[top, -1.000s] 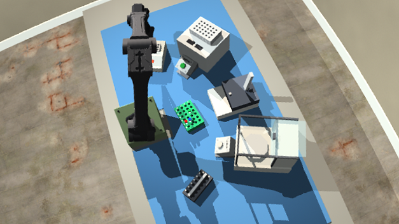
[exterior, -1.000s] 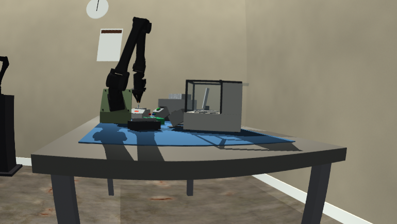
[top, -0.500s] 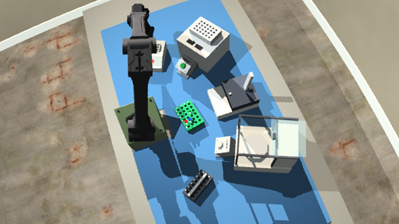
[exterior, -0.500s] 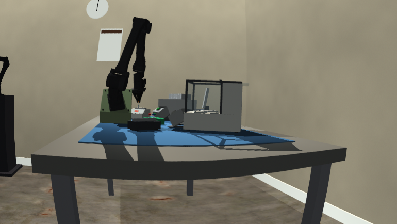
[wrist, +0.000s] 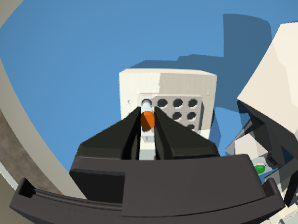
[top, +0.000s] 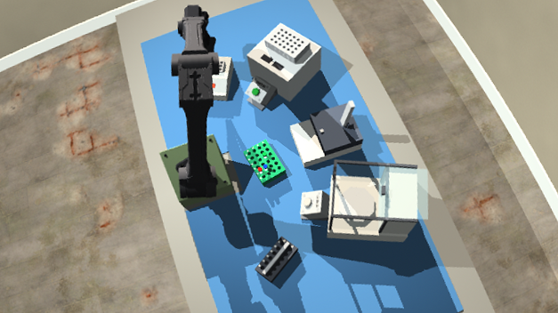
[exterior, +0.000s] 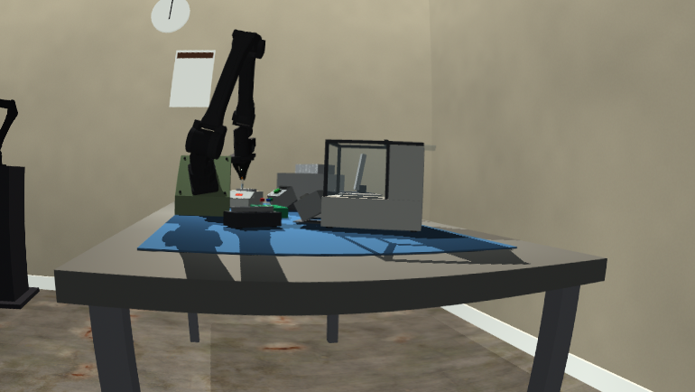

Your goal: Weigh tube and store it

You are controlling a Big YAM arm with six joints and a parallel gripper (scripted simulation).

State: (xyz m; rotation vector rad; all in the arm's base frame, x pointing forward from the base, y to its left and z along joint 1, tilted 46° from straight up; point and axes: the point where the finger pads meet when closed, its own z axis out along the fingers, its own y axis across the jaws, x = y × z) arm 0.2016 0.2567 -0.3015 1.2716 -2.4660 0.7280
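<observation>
Tube A (exterior: 242,185) (wrist: 146,108), orange cap up, is at the dry block (top: 225,86) (exterior: 245,196) (wrist: 134,83), its lower end at the far-left bore, C1. How deep it sits cannot be told. The claw (exterior: 242,176) (wrist: 147,112) is narrowed around the cap, holding it, and points down from the arm (top: 196,122) (exterior: 225,92).

Next to the block stands the mixer (top: 260,67) (exterior: 302,181) (wrist: 272,72), with a green button on its front unit. The green rack (top: 265,162) (exterior: 281,210), near the arm's base (top: 167,155) (exterior: 201,207), carries a red and a blue cap. Beyond it, the spectrophotometer (top: 308,145) has its lid raised. The balance (top: 364,236) (exterior: 370,214) has its glass door (top: 423,194) slid back, open. Farther along is the magnet block (top: 276,259) (exterior: 252,219). A blue mat (top: 309,291) (exterior: 311,246) (wrist: 75,50) lies under the stations on the tabletop (top: 144,124) (exterior: 330,270).
</observation>
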